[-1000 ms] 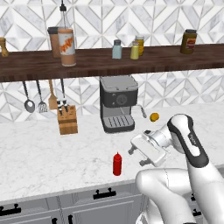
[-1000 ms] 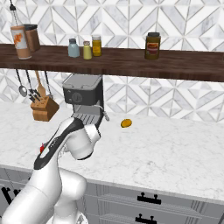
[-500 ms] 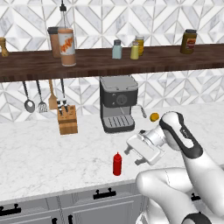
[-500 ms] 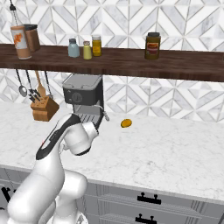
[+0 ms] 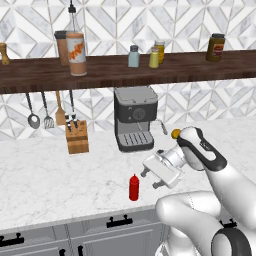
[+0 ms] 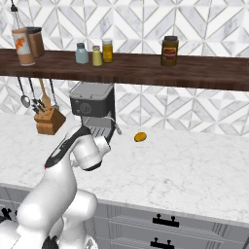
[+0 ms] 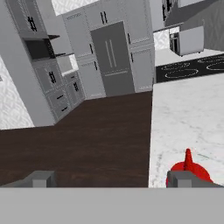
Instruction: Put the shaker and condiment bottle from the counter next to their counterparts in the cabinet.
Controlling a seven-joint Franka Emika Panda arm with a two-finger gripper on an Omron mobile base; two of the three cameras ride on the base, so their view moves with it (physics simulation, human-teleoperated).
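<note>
one red bottle (image 5: 134, 187) stands upright near the front edge of the surface (image 5: 45, 175), and the gripper (image 5: 153, 174), spread wide with nothing between its fingers, hangs just beside it. the likeliest slip is a finger clipping the nozzle and tipping the bottle off that near edge. the yellow shaker (image 5: 154, 58) looks already set on the shelf (image 5: 110, 74) beside the blue-grey one (image 5: 133, 56). open surface lies left of the bottle; the coffee machine (image 5: 133, 117) and shelf underside crowd any lift.
</note>
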